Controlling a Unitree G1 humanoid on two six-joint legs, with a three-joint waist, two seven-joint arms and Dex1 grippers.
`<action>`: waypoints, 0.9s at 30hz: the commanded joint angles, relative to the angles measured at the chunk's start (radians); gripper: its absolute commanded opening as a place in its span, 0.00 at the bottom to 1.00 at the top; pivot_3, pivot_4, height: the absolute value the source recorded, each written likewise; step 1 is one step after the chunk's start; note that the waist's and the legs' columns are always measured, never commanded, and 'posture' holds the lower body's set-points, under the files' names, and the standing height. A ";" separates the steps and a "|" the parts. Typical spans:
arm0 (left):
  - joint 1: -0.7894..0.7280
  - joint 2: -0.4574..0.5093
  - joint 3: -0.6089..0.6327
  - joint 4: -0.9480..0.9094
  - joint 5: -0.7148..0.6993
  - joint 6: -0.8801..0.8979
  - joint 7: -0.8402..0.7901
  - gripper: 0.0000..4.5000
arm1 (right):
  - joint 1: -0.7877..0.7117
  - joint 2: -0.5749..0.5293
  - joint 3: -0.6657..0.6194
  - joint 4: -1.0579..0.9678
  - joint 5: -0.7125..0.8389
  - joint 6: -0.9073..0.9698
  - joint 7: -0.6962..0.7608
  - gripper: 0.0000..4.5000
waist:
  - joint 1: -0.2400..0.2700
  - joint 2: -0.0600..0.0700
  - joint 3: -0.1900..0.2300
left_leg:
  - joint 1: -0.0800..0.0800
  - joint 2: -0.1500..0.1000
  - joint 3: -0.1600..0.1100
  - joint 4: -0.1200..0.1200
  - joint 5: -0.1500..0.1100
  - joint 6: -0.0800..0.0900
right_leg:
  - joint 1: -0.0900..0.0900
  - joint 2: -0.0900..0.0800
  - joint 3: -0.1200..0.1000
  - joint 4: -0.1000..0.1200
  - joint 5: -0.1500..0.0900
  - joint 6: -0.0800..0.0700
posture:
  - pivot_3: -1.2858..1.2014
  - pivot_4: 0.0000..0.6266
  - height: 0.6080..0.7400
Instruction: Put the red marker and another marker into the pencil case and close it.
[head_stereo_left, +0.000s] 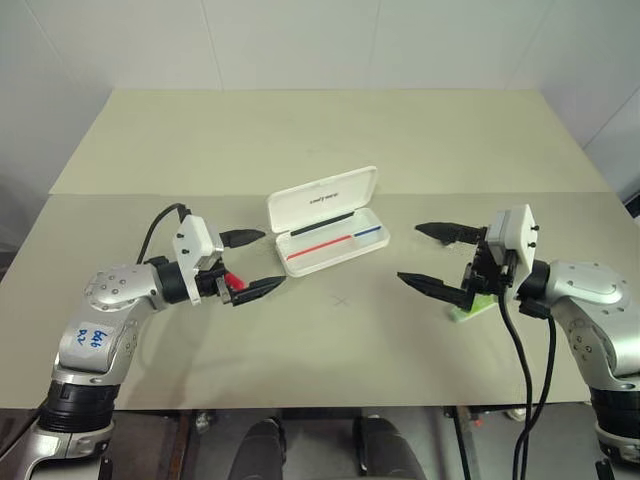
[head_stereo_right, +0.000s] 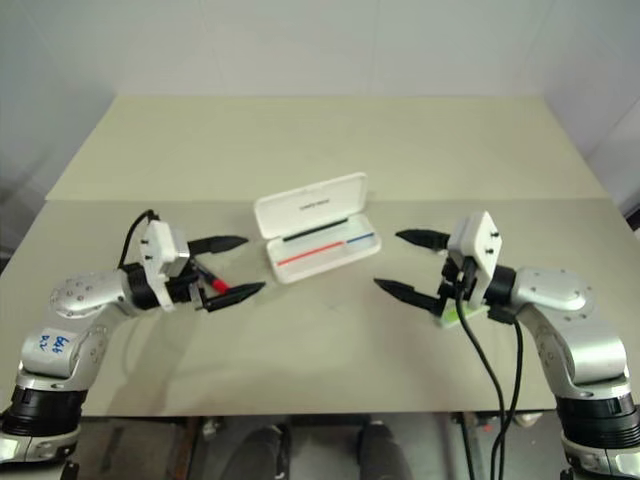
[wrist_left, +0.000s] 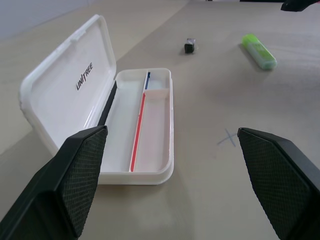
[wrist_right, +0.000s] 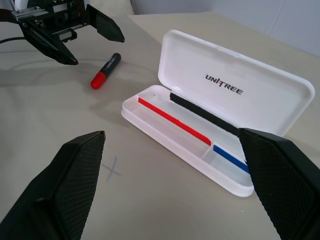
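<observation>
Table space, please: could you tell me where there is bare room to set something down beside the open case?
The far half of the beige table, behind the open white hard-plastic pencil case, is bare. So is the near strip around the faint cross mark. Crowded spots: the short red marker by the left tool, and the lime-green highlighter under the right tool.

"UNITREE" in dark letters inside case lid (wrist_right: 235, 85), faint pencilled "x" mark on table (wrist_right: 112, 170), blue scribble on left-arm sticker (head_stereo_left: 92, 338) unreadable
</observation>
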 joint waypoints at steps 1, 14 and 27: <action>-0.028 -0.004 0.006 0.001 0.006 -0.006 0.009 0.99 | -0.008 0.008 -0.012 -0.012 -0.002 -0.031 0.002 1.00 | 0.000 0.000 0.000 | 0.000 0.000 0.000 0.000 0.000 0.000 | 0.000 0.000 0.000 0.000 0.000 0.000 | 0.52 0.24 1.00; -0.088 -0.044 -0.076 0.042 0.062 -0.002 0.015 0.99 | 0.004 0.029 -0.002 -0.104 0.027 -0.002 -0.028 1.00 | 0.002 0.000 0.000 | 0.000 0.000 0.000 0.001 0.000 0.000 | 0.000 0.000 0.000 0.001 0.000 0.000 | 0.52 0.24 1.00; -0.175 -0.100 -0.143 0.167 0.154 0.031 0.075 0.58 | 0.036 0.109 0.034 -0.252 0.037 0.047 -0.157 1.00 | 0.014 -0.001 0.000 | 0.000 0.000 -0.001 0.003 0.000 0.000 | 0.001 0.000 0.000 0.001 0.001 0.001 | 0.52 0.24 1.00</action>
